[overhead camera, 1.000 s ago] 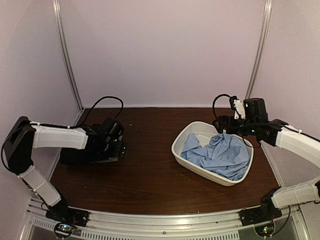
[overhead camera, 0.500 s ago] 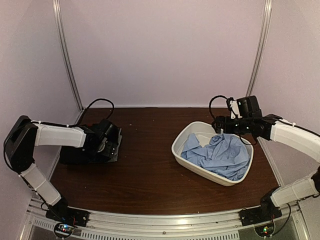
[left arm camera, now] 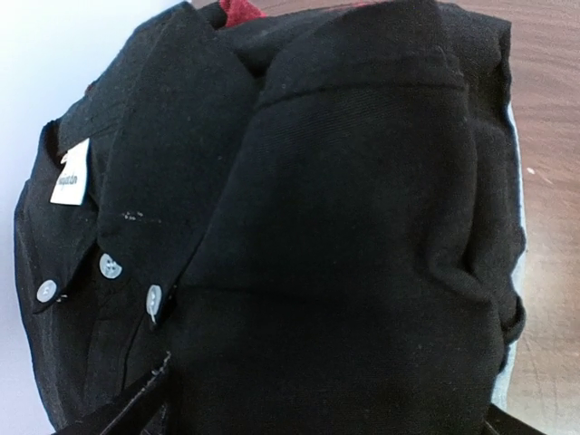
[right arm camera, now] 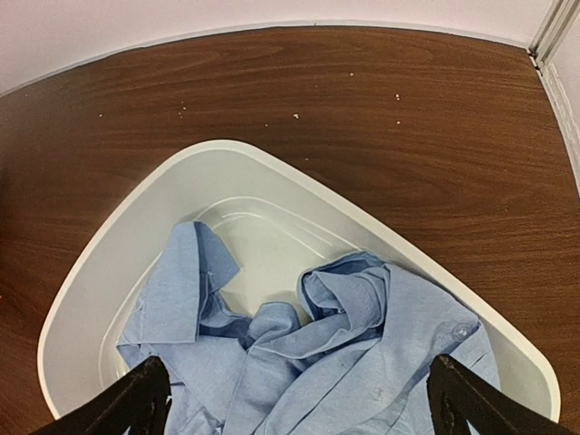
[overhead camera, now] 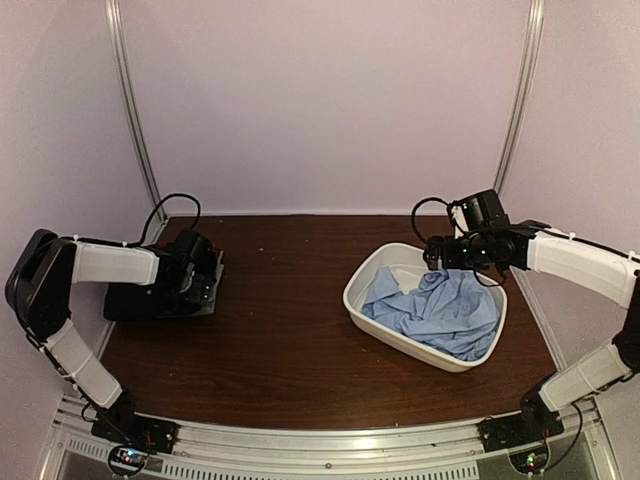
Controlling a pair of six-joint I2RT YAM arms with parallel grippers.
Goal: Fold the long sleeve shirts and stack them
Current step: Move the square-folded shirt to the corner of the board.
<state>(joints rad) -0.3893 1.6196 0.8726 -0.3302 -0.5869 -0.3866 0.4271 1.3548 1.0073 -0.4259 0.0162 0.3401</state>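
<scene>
Left gripper [left arm camera: 326, 417] gapes over the folded black shirt [left arm camera: 344, 227]; right gripper [right arm camera: 294, 385] hangs released above the tub's [right arm camera: 272, 172] blue shirt [right arm camera: 362, 353].

The surface [right arm camera: 362, 100] is seen as dark brown wood grain, smooth, with a faint sheen. The tub [right arm camera: 263, 186] is made of white plastic, smooth and slightly glossy, and the light blue shirt [right arm camera: 381, 353] is noted as thin, matt woven cloth, creased all over. The black shirt [left arm camera: 344, 254] is noted as matt, finely textured cloth, fitted with small pale shiny buttons [left arm camera: 110, 266] and a white label [left arm camera: 71, 181].
</scene>
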